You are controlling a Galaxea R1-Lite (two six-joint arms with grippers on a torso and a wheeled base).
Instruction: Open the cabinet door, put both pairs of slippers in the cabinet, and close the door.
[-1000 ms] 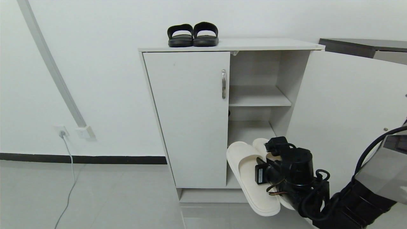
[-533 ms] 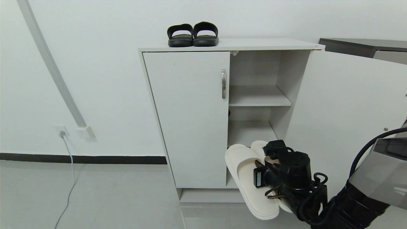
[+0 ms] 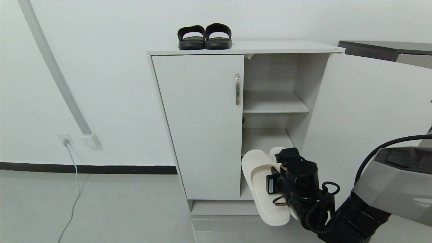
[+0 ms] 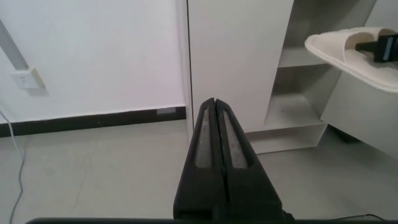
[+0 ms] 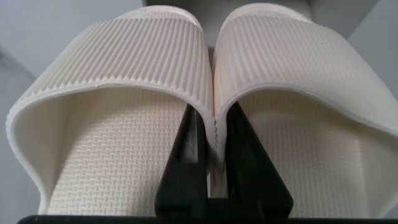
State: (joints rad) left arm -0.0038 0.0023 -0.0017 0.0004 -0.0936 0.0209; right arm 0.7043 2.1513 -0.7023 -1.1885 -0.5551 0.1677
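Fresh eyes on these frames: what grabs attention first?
The white slippers, pinched together as a pair by the right pincer, are held low in front of the open right half of the cabinet. Next come the black slippers, side by side on the cabinet top. The right door is swung wide open and the left door is shut.

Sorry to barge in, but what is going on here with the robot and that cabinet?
The right gripper is shut on a pair of white slippers, pinching their inner edges together, and holds them in front of the white cabinet, below its lower shelf. The right door is open and the left door is shut. The black slippers sit on top of the cabinet. The left gripper is shut and empty above the floor.
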